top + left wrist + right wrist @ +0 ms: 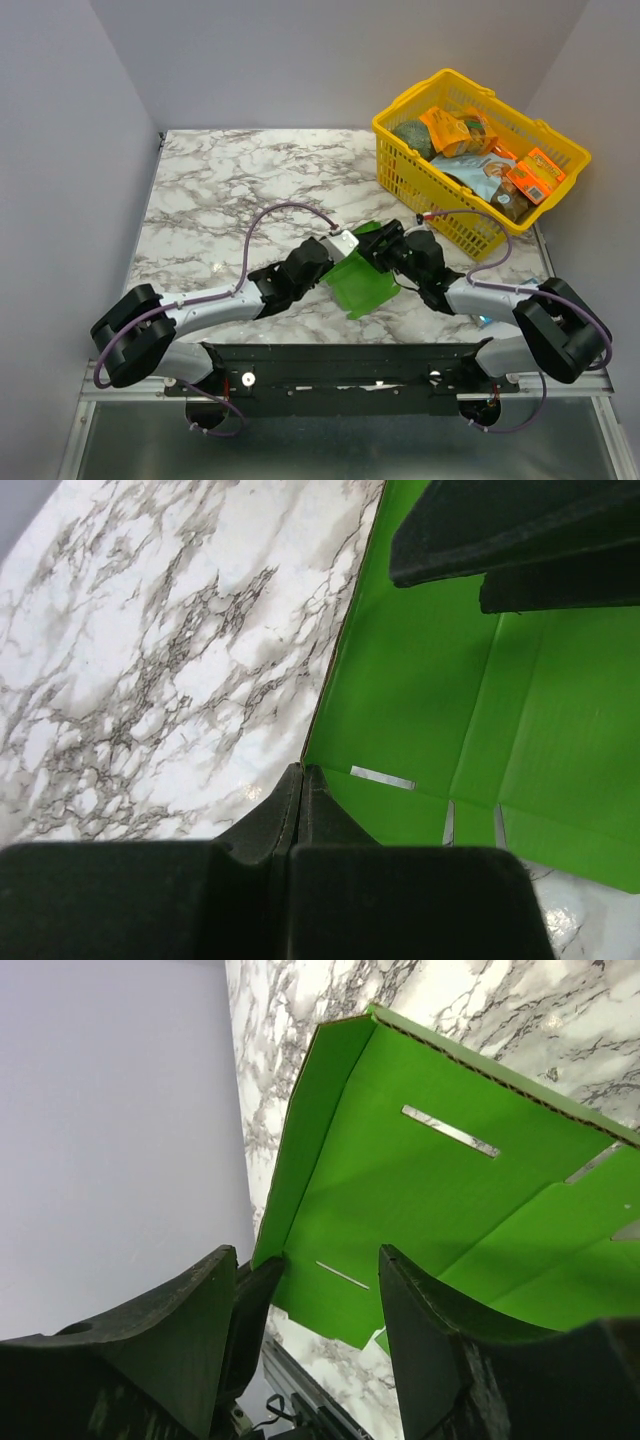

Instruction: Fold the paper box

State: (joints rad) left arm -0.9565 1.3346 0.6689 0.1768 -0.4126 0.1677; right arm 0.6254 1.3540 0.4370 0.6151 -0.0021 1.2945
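Here the box [362, 280] sits in the middle of the table [220, 190], a creased green cut-out tilted up off the marble between the two arms and close to the basket [430, 190]. The left claw [300, 785] is fully closed, and the card's edge runs straight into its tips, so it seems to pinch that corner to anchor the sheet and raise one wall. The right claw [320, 1265] stands wide, its fingers either side of the opposite flap without gripping it, likely placed to push it up along its crease. Folding looks barely begun: the slots show empty.
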